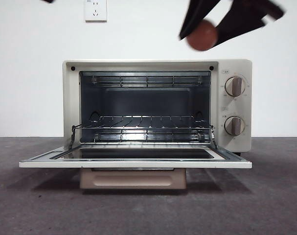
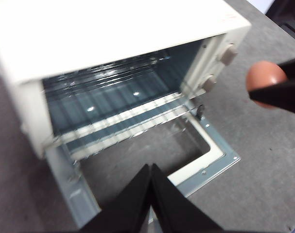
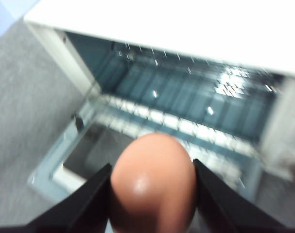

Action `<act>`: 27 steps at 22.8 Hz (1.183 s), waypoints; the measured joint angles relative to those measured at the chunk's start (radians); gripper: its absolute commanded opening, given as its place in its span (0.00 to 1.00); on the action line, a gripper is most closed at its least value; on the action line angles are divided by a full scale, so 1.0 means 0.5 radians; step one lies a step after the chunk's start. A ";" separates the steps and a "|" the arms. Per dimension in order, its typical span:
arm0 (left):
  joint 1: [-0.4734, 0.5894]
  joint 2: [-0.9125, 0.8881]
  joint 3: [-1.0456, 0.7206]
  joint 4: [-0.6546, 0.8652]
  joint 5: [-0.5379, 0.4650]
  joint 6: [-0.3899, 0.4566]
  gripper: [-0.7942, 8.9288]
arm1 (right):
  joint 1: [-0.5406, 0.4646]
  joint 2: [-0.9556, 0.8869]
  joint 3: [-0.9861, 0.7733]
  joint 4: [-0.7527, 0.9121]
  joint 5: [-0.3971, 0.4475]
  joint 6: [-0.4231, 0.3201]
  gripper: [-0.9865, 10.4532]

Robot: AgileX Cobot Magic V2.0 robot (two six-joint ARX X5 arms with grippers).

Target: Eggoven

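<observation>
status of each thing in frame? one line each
Toaster oven: upright on the table, cavity empty.
Oven door: fully open, lying flat.
Wire rack: seated inside, nothing on it.
Egg: held in the air above the oven's knob side, not yet inside.
Right gripper: shut on the egg, over the open door.
Left gripper: jaws closed, empty, above the door.
Two knobs: pointers upright.

Egg above oven, right of centre
</observation>
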 measured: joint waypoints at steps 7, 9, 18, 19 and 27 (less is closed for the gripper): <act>0.205 -0.298 -0.245 -0.108 0.112 0.000 0.09 | -0.005 0.362 0.000 0.330 0.000 -0.030 0.09; 0.225 -0.346 -0.260 -0.191 0.112 0.001 0.09 | -0.013 0.468 0.000 0.417 0.001 -0.037 0.09; 0.230 -0.454 -0.262 -0.278 0.114 0.008 0.09 | -0.118 0.827 0.000 0.693 0.064 -0.050 0.09; 0.230 -0.454 -0.262 -0.279 0.114 0.008 0.09 | -0.134 0.828 0.000 0.696 0.076 -0.050 0.09; 0.230 -0.452 -0.262 -0.281 0.114 0.008 0.09 | -0.192 0.922 -0.001 0.748 0.087 -0.052 0.09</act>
